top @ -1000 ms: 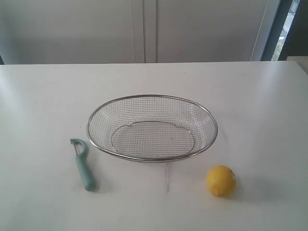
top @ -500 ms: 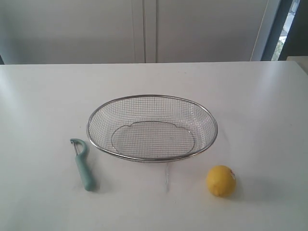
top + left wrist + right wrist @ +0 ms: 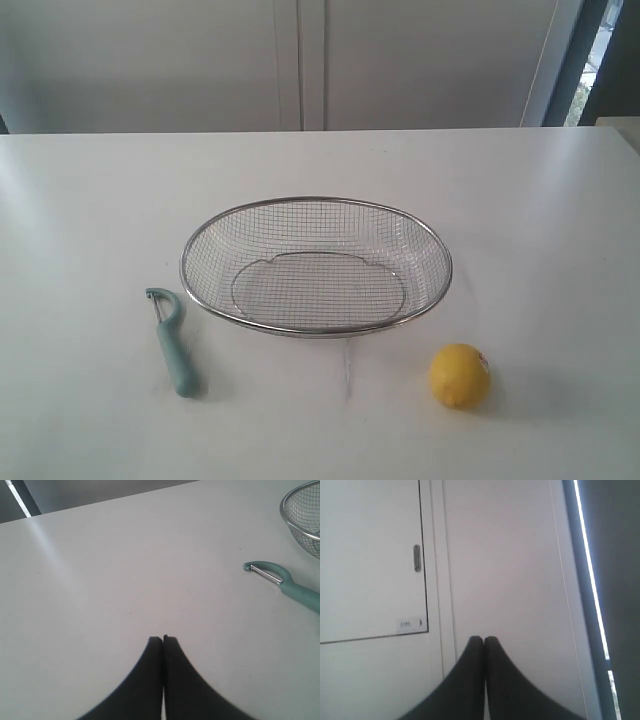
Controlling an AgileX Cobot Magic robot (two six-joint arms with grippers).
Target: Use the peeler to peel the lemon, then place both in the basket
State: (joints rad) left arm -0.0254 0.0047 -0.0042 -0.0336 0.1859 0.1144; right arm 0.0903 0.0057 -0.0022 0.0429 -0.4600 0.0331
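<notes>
- White bench (image 3: 90, 200) with pale doors (image 3: 420, 60) behind it; the basket (image 3: 316, 199) sits mid-bench with nothing in it.
- The peeler (image 3: 174, 350) lies flat near the basket's left end, apart from it. Its looped head points toward the doors and its handle toward the near edge.
- The lemon (image 3: 460, 376) rests on the bench near the basket's right end, on the near side and not touching it. Its sticker (image 3: 483, 362) faces up and to the right.
- Your left claw (image 3: 163, 639) is clenched on nothing and hovers over bare bench, with the peeler off to one side.
- Your right claw (image 3: 484, 639) is clenched and empty too. It is aimed at the doors, so its camera shows neither lemon nor bench.
- Nothing looks begun, so the pickups come first. Spread both claws before you descend.
- Tip the right wrist down until the lemon is in its view.
- Take the peeler across the handle, well back from the blade, so the head stays free to cut.
- Close on the lemon's middle squarely; it will likely roll if nudged off-centre.
</notes>
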